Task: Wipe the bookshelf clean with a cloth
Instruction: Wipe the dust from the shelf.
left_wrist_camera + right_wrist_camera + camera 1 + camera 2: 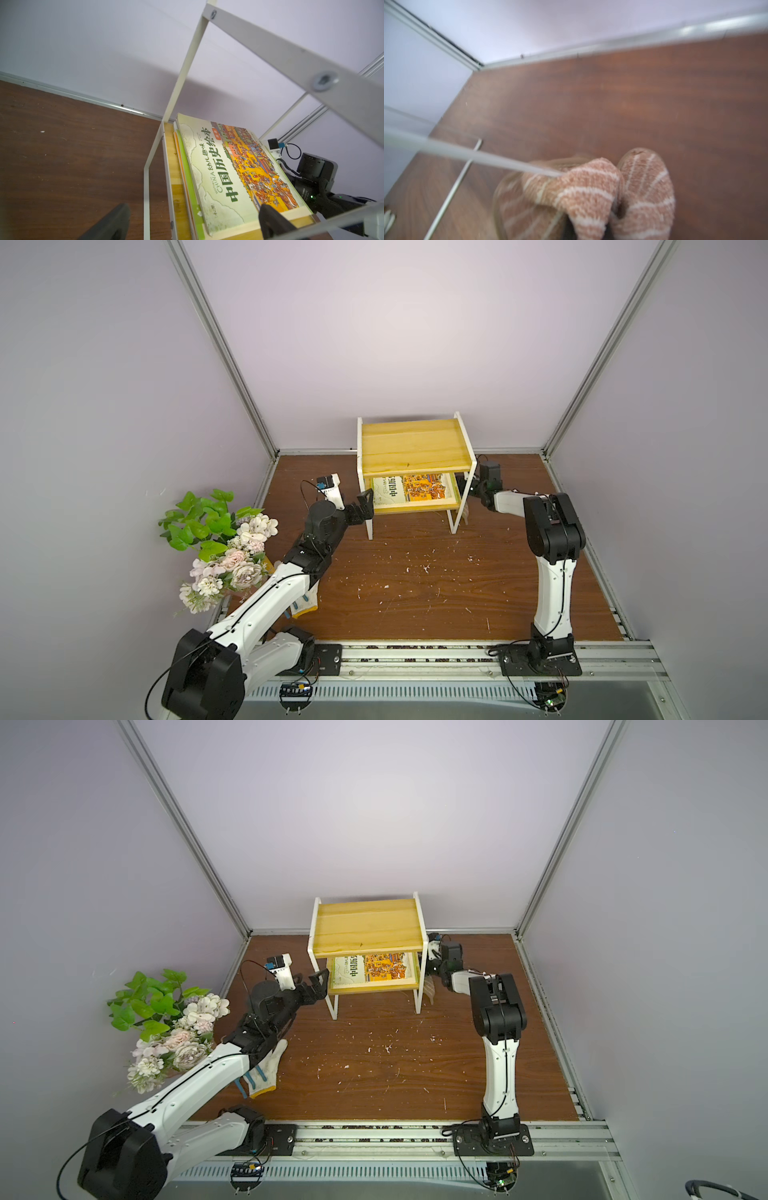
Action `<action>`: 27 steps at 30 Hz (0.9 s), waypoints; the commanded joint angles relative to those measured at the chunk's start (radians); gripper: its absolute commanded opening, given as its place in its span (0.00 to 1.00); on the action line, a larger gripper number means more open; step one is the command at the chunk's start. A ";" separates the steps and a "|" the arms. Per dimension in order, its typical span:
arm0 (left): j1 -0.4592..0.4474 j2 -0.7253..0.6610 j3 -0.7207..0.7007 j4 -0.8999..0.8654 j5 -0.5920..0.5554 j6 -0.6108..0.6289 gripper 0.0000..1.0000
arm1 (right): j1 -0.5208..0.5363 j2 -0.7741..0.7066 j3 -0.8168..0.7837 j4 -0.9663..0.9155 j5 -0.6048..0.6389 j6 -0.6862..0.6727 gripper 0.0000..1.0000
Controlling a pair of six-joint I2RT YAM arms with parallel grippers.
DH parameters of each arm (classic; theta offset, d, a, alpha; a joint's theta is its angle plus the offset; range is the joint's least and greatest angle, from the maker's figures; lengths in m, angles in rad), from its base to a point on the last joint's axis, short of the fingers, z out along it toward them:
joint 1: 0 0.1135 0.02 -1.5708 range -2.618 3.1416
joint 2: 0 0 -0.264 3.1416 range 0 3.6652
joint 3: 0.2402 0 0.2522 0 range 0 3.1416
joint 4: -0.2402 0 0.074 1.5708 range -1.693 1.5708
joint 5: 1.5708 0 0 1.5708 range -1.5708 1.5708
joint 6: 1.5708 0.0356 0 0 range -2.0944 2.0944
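- Top views both show the brown wood-grain table (415, 605), walled on three sides by pale panels.
- At its far middle stands the bookshelf (415, 443); its upper yellow board is bare.
- A bouquet (220, 547) of pale flowers and green leaves sits at the table's left edge.
- A picture book (415, 489) lies flat on the lower board, with thinner green and orange ones under it in the left wrist view.
- The cloth (430, 988) hangs bunched just beside the shelf's right front leg, below the lower board. I cannot tell if it touches the table.
- A white glove (266, 1073) lies partly under the left arm (199, 1081).
- The right gripper (432, 969) is clenched on the cloth, whose folds hide its fingers in the wrist view.
- The left gripper (362, 508) is spread wide and grasps nothing, with one finger (112, 224) outside the shelf's left frame and the other over the book's end.
- White crumbs (415, 568) dot the table in front of the shelf.
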 commanded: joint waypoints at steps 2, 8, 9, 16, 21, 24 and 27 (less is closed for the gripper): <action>0.011 -0.013 0.003 -0.008 -0.017 0.023 1.00 | -0.005 -0.121 -0.191 0.116 0.007 0.034 0.00; 0.013 0.018 0.013 -0.020 -0.036 0.040 1.00 | -0.021 -0.347 -0.544 0.221 -0.059 0.036 0.00; 0.014 0.024 0.014 -0.012 -0.034 0.040 1.00 | -0.027 -0.357 -0.527 0.222 -0.064 0.046 0.00; 0.015 0.102 0.079 0.047 0.042 0.046 0.88 | -0.030 -0.212 -0.134 0.277 -0.088 0.184 0.00; 0.015 0.146 0.112 0.034 -0.001 0.014 0.75 | -0.026 -0.025 0.001 0.228 0.023 0.204 0.00; 0.015 0.143 0.105 0.034 0.012 0.019 0.63 | -0.029 0.021 -0.005 0.296 0.019 0.199 0.00; 0.015 0.140 0.107 0.013 0.012 0.034 0.59 | -0.032 0.082 0.097 0.306 -0.127 0.196 0.00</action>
